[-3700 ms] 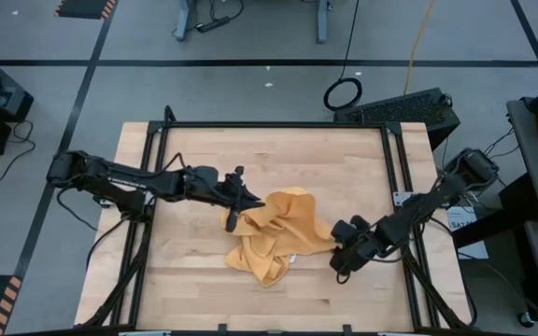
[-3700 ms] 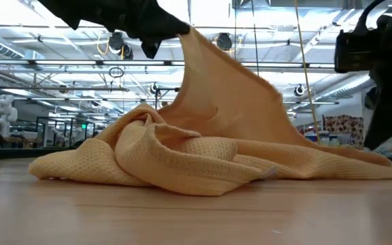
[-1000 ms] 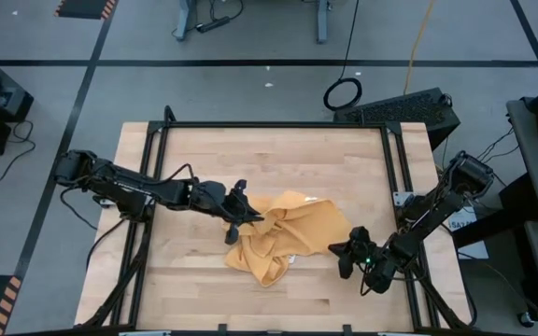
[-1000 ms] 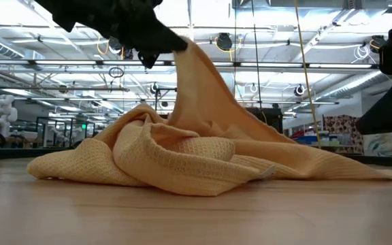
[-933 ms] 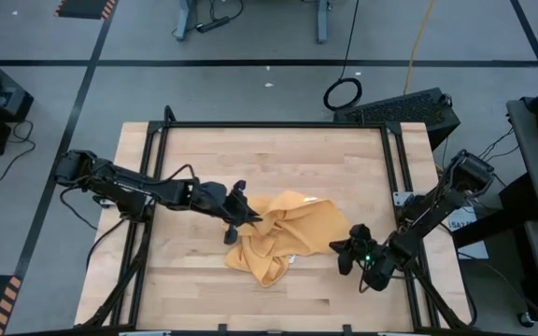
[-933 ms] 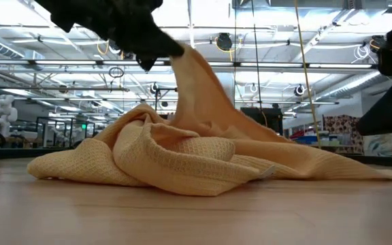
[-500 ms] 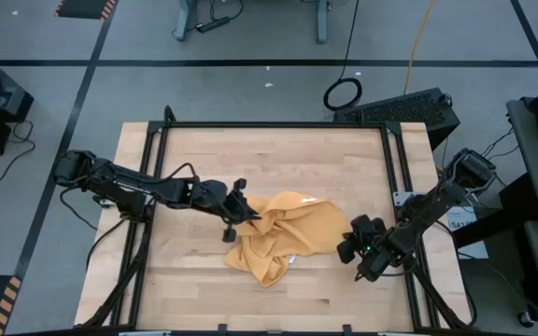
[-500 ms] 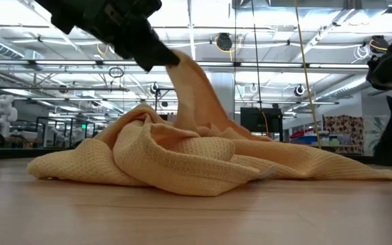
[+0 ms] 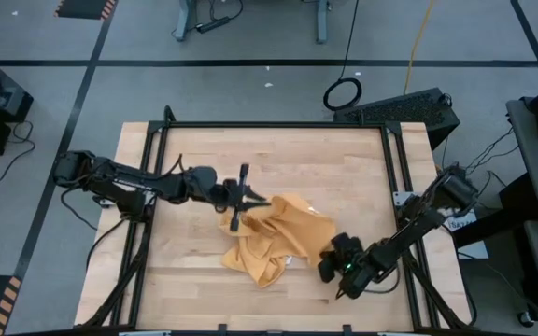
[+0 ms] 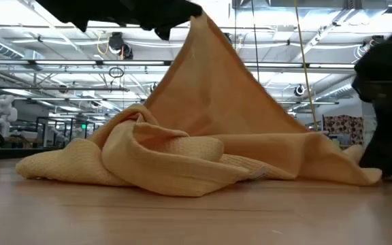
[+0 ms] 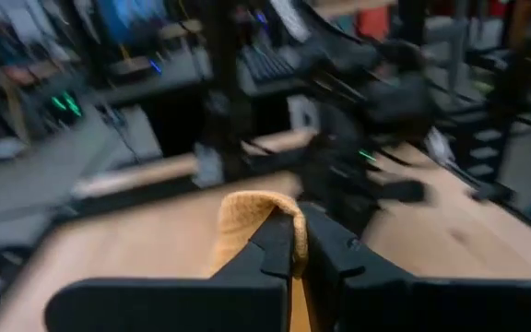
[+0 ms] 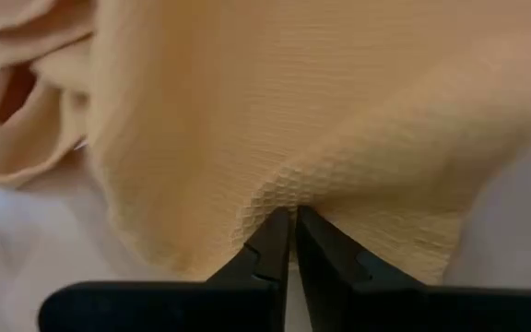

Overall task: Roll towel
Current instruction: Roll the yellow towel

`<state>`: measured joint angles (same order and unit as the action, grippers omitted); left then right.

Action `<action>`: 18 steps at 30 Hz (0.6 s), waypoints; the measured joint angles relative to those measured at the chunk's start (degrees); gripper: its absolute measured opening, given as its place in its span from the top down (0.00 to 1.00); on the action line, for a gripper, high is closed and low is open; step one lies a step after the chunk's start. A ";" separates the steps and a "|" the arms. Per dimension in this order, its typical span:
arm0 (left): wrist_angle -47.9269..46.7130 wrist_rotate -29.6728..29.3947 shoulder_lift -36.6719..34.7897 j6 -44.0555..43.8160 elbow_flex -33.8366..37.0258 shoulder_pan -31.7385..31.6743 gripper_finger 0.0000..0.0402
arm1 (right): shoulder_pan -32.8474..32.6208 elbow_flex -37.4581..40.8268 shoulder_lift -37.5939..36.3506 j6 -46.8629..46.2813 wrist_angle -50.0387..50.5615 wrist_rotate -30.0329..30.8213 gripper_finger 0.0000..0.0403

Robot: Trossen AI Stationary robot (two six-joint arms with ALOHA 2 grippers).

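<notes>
From above, the towel lies crumpled mid-desk, and we see the change: our right claw, half a second ago off the cloth's right edge, now sits at its near right corner, while our left claw has stayed roughly in place. Level with the desk, that corner now rises into a taller, tauter peak than before under the left claw. At the wrists, each claw is pressed together pinching towel, so we judge both corners are held and spreading can start; rolling is not yet begun.
</notes>
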<state>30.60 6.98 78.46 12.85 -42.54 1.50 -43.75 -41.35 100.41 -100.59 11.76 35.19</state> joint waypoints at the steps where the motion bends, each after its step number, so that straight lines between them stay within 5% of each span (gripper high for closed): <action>1: 1.01 0.30 0.00 0.12 0.00 -1.32 0.97 | 0.04 -1.92 1.24 1.45 0.12 0.36 0.95; 8: 2.06 11.60 0.02 -2.90 0.00 -5.52 0.97 | 0.56 -15.97 4.53 8.00 17.46 1.74 0.95; 18: 0.58 10.25 3.13 -3.53 -0.04 -1.15 0.97 | -2.25 -30.53 3.29 1.53 52.72 -4.57 0.88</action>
<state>31.18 17.23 81.58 9.32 -42.59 0.36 -46.00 -71.88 103.70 -99.06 64.48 30.63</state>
